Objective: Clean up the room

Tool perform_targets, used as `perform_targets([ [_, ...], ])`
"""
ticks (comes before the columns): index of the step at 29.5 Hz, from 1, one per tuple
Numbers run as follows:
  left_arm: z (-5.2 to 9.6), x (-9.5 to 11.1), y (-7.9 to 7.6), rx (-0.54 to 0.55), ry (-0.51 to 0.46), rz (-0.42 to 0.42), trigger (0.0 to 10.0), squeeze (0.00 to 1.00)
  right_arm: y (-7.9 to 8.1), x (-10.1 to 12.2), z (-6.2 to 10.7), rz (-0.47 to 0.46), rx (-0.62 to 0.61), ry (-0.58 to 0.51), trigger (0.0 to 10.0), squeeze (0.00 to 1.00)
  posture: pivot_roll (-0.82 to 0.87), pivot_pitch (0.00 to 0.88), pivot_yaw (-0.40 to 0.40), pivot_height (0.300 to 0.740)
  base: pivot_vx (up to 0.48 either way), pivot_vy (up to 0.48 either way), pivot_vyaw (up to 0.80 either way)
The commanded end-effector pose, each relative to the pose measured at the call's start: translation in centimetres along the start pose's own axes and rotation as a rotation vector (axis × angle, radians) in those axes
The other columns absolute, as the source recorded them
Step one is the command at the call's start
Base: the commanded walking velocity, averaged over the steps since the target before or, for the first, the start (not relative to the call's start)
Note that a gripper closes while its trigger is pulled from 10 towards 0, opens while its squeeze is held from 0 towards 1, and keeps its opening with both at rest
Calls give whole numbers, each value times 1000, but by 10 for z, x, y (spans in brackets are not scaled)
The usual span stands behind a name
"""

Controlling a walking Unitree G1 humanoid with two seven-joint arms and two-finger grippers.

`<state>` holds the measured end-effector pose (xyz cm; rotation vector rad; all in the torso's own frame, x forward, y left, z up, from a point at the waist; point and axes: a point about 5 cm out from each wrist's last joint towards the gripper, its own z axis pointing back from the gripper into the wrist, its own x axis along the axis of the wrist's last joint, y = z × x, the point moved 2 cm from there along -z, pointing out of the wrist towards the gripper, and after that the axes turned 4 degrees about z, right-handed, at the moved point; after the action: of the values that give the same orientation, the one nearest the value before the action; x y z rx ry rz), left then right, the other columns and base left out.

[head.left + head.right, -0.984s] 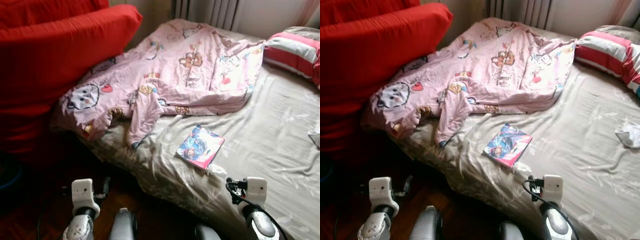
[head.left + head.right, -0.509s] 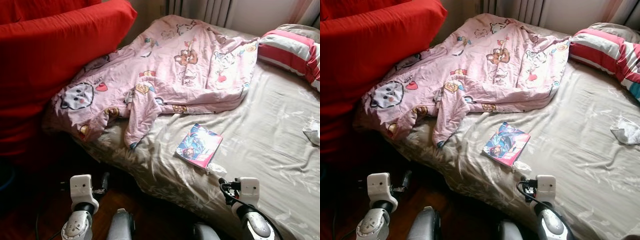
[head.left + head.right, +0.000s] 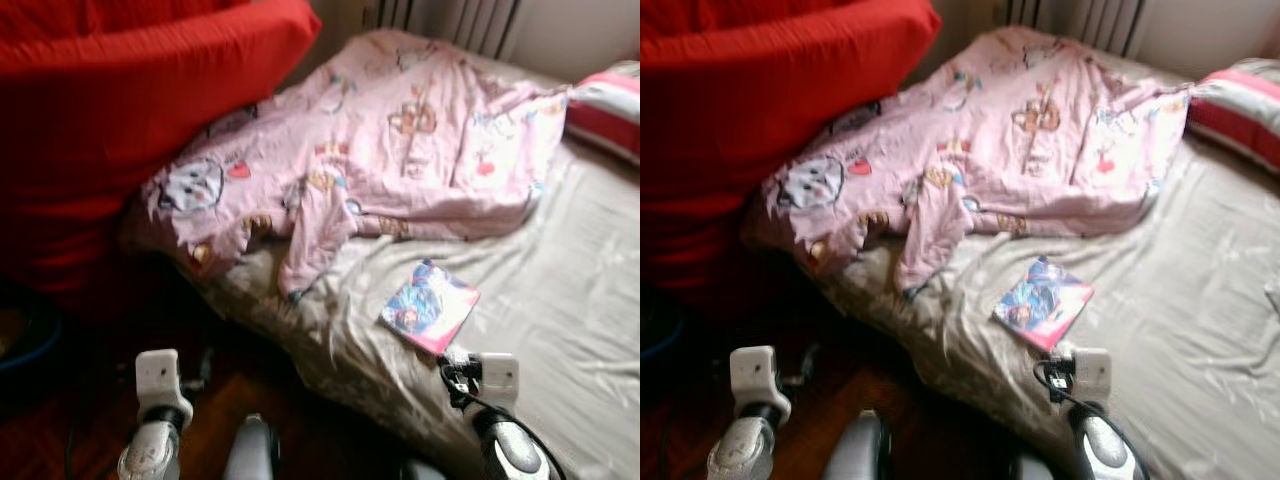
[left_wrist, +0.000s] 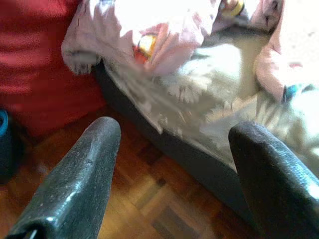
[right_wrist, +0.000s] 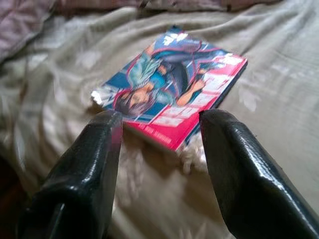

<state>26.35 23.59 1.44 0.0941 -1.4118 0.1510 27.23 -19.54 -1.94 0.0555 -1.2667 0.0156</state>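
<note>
Book (image 5: 174, 94) lies flat on the bed sheet (image 3: 560, 300) near its front edge, just ahead of the right gripper (image 5: 159, 149), whose fingers are spread; left gripper (image 4: 174, 169) likewise released.

Both eye views blurred, striped pillow (image 3: 606, 110) cut off at the edge, book (image 5: 172, 94) cover art smeared

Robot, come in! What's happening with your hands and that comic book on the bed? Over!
Both grippers open: right gripper just short of the comic book, left gripper over the floor. Book flat on the bedsheet. Pink blanket beyond it.
</note>
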Motion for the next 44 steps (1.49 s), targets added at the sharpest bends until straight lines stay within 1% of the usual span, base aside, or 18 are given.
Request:
perform_targets([
  [1,2,-3,-6,-16,10,10,10000,0,-11,-8,7,-8,-41,23,10000,0,21,188,-13,638,356,0,0],
  [5,3,-4,-6,-21,16,6,10000,0,-11,-8,7,-15,-50,24,10000,0,25,196,-11,638,354,0,0],
  [8,4,-4,-7,-38,20,1,10000,0,-18,-7,5,-53,-125,36,10000,0,39,196,-10,638,229,0,0],
  [13,6,-3,-5,-42,16,-2,10000,0,-24,-6,3,-92,-178,52,10000,0,49,206,-1,638,0,0,0],
  [17,7,-1,-4,-43,12,-2,10000,0,-24,-6,2,-91,-177,60,10000,0,59,207,3,638,0,0,0],
  [18,8,2,-3,-49,3,-1,10000,0,-24,-9,1,-84,-184,87,10000,0,69,208,9,638,0,0,0],
  [24,9,14,-3,-82,-21,-6,10000,0,-16,-4,-5,-96,-151,84,10000,0,87,233,34,638,0,0,0],
  [25,8,17,-3,-84,-25,-4,10000,0,-13,-3,-8,-88,-133,89,10000,698,91,241,35,638,0,0,0],
  [26,8,17,-3,-84,-25,-4,10000,0,-13,-3,-8,-88,-133,89,10000,698,91,241,35,638,0,0,0],
  [27,6,21,-4,-85,-32,-3,10000,0,-9,0,-10,-93,-103,86,10000,1000,97,248,39,638,0,0,0],
  [32,2,35,-7,-88,-59,9,10000,0,1,9,-19,-52,-13,84,10000,1000,107,306,44,638,0,0,0],
  [35,0,44,-6,-83,-75,16,10000,0,4,20,-27,-23,18,70,10000,1000,121,358,46,638,0,0,0],
  [38,1,48,-5,-84,-80,14,10000,0,3,27,-31,-10,6,62,10000,1000,123,383,48,638,0,0,0],
  [39,2,52,-2,-75,-91,21,10000,0,2,36,-37,-8,-16,55,10000,1000,128,411,52,638,0,0,0],
  [41,2,55,-1,-70,-95,26,10000,0,1,40,-39,-1,-31,55,10000,1000,132,418,54,638,0,0,0],
  [42,5,60,0,-66,-103,34,10000,0,1,47,-42,2,-49,39,10000,1000,139,432,55,638,0,0,0],
  [43,6,64,-1,-69,-109,35,10000,0,1,53,-45,-1,-57,27,10000,0,146,453,62,638,0,0,0],
  [44,6,64,-1,-69,-109,35,10000,0,1,53,-45,-1,-57,27,10000,0,146,453,62,638,0,0,0],
])
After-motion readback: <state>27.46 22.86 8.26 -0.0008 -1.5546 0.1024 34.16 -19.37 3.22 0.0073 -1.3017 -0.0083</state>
